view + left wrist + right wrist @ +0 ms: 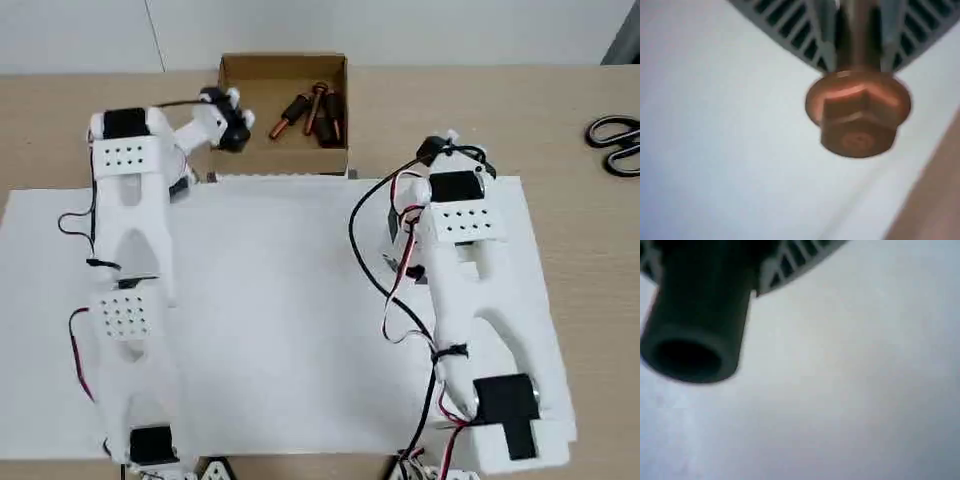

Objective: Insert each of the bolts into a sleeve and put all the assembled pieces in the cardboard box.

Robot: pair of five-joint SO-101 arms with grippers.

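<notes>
**Copper-coloured hex-head bolt (858,117) clamped in my left gripper (232,116)**

I see its flanged hexagonal head jutting past the ribbed grey fingers (790,25), which pinch the shank. My right gripper (441,150) is clenched on a black tubular sleeve (695,335), open bore poking beyond its fingertips. Just beside the left gripper stands the open brown cardboard box (255,95), with copper-and-black assembled pieces (318,112) lying inside.
</notes>
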